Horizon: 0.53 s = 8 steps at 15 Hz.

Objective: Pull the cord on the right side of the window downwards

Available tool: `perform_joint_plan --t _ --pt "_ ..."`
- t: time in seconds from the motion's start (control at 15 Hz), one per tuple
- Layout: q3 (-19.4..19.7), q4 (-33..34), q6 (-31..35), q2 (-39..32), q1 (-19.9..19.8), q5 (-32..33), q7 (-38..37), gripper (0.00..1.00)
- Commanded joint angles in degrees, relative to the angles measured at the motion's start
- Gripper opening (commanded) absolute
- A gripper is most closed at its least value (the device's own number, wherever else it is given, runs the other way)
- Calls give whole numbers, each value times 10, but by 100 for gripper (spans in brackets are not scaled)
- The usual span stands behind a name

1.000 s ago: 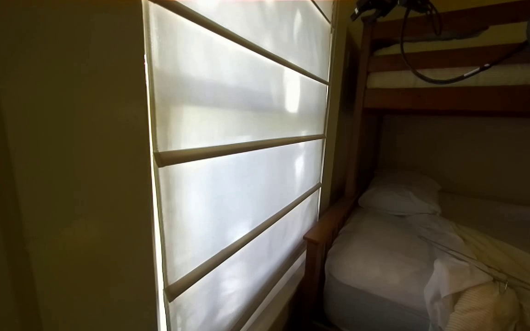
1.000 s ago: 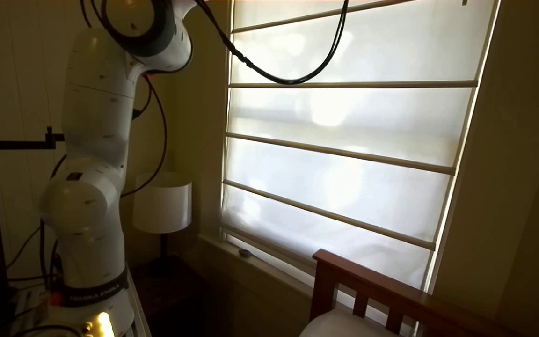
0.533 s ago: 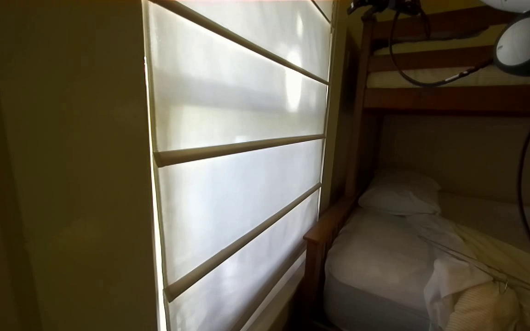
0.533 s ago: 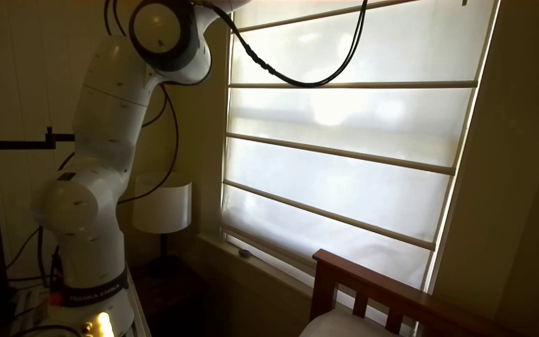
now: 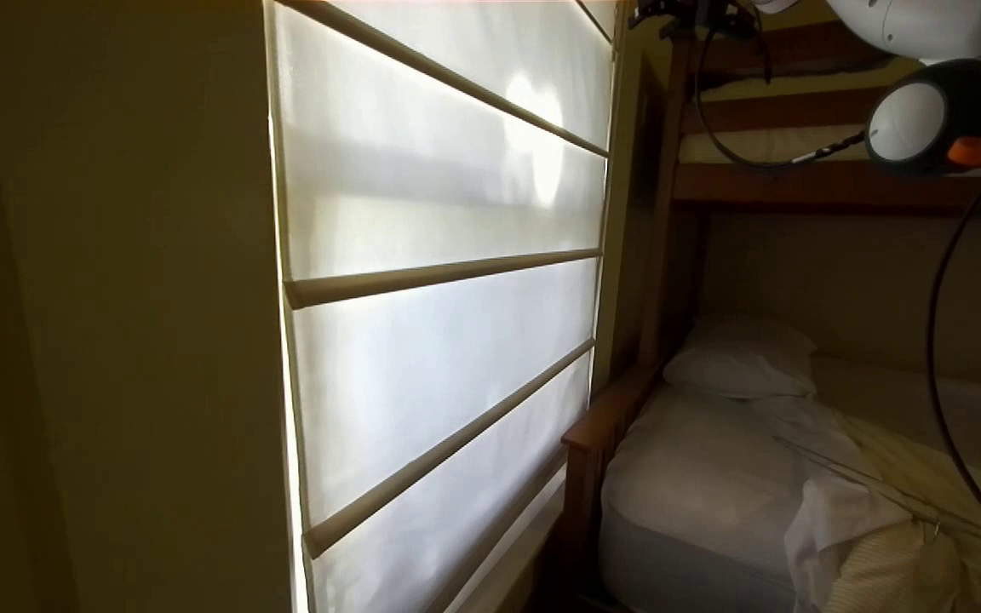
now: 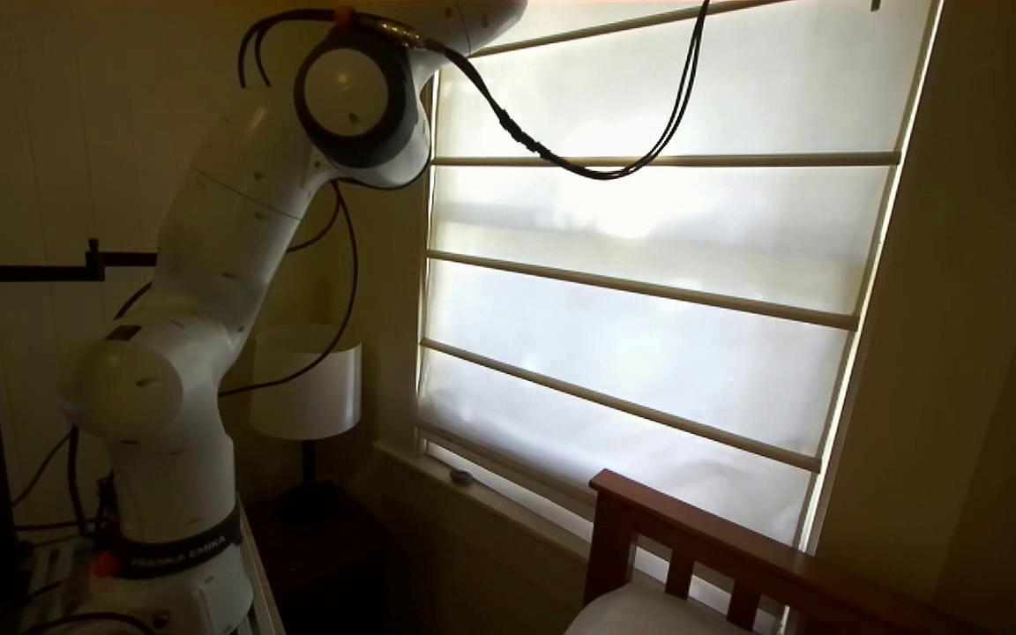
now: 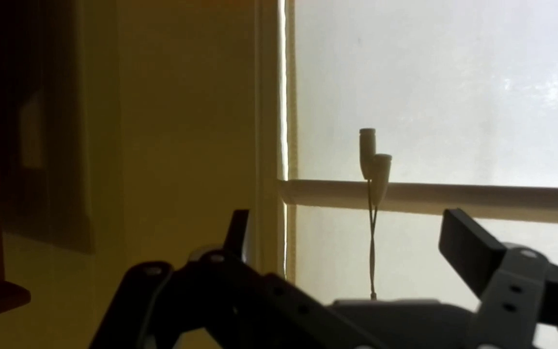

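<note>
While the tall window covered in cream fabric (image 6: 640, 353) glows behind, the black two-fingered gripper (image 7: 349, 236) holds its jaws spread, the thin, twisted pull cord (image 7: 372, 247) showing between them in the wrist view, apart from both, its depth unclear.

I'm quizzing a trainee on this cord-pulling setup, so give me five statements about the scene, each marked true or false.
1. The thin, two-stranded cord ends in two pale, tapered knobs. True.
2. The ribbed, cream fabric shade is fully raised. False: the shade hangs lowered, almost to the pale window sill.
3. The black, two-fingered jaws are clamped on the cord. False: the jaws stand open, gripping nothing.
4. The white, drum-shaped lampshade shows left of the fabric shade in an exterior view. True.
5. The white pillow lies on the pale lower mattress. True.
</note>
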<state>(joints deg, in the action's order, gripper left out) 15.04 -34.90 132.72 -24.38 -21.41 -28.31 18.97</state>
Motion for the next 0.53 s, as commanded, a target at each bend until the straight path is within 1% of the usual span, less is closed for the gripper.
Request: perform_joint_plan --t 0.0,0.13,0.33,0.47 --pt "3 25 86 -36 13 4 -26 100" --pt "1 36 140 -55 24 5 -35 100" --pt "1 46 203 -82 41 6 -46 100" --pt "25 47 239 -94 53 21 -92 100"
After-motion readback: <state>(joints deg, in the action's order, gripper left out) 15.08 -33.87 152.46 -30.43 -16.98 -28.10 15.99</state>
